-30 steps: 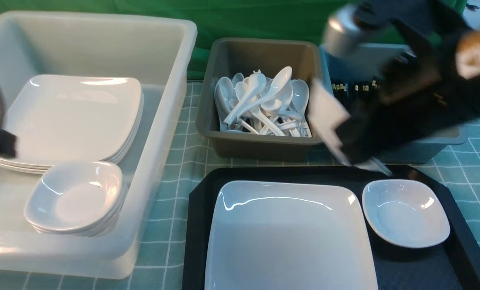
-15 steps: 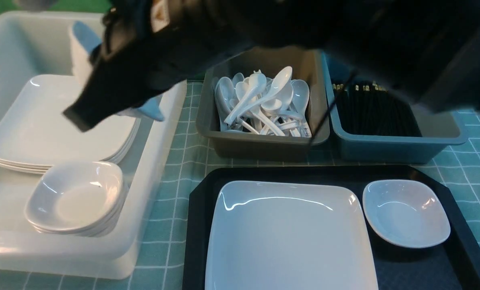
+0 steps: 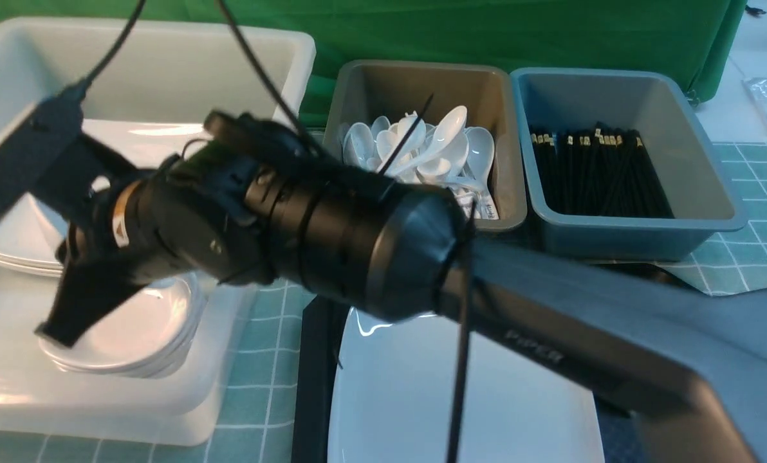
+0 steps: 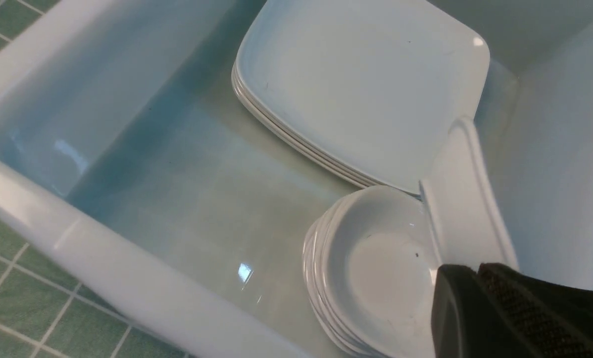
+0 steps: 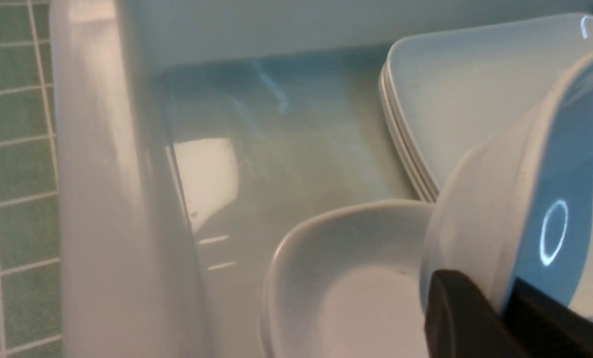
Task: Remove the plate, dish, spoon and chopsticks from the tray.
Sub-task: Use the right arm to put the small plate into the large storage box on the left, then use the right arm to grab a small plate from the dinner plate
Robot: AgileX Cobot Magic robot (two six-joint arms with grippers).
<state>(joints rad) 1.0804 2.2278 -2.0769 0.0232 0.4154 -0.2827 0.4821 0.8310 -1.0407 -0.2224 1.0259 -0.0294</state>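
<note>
Now pinching the dish (image 5: 480, 199) by its rim in the right gripper (image 5: 500, 293), tipped steeply on edge. Hangs over the stack of small dishes (image 5: 336, 278) inside the white tub (image 5: 107, 199); touching or apart, cannot tell. Puts the stacked plates (image 5: 465, 89) at twelve o'clock of that stack in the front view. Reaches in with the right arm (image 3: 358, 244) from four o'clock. Shows the left gripper (image 4: 478, 271) pressed together. Finds the plate (image 3: 461, 399) flat on the tray (image 3: 313, 360), partly behind that arm, at four o'clock from the tub.
</note>
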